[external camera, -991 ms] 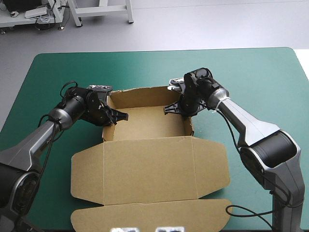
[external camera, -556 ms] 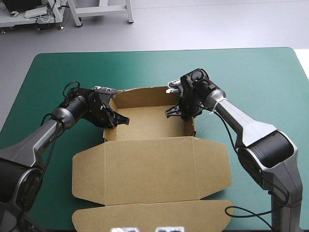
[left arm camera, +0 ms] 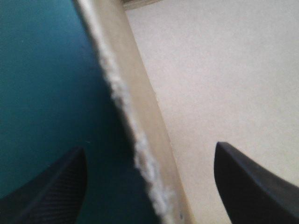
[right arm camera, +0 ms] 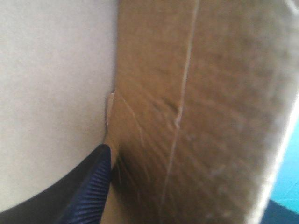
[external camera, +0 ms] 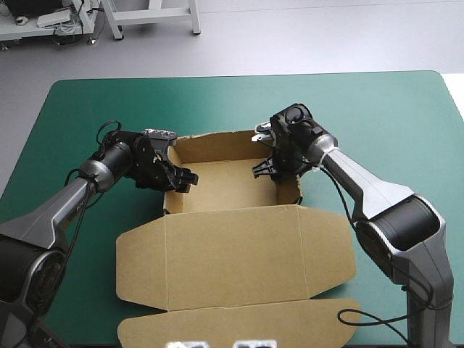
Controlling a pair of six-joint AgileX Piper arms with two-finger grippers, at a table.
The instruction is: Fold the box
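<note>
From above, the brown box (external camera: 232,254) is lying on the teal-green cover (external camera: 377,109) as an open tray, with its lid flat toward the table's near edge. The left gripper (external camera: 181,177) is hanging over the tray's left wall. The right gripper (external camera: 265,168) is straddling the tray's right wall near the far corner.

In the left wrist view, the black fingers (left arm camera: 60,186) are standing wide apart, with the wall's frayed top edge running up between them. One is hanging over the cover outside the tray, the other over the pale floor inside it.

In the right wrist view, the brown wall is rising between the gripper's fingers. The tray's floor is lying on the wall's inner side. This gripper is open, not gripping the wall, though how wide cannot be told.
</note>
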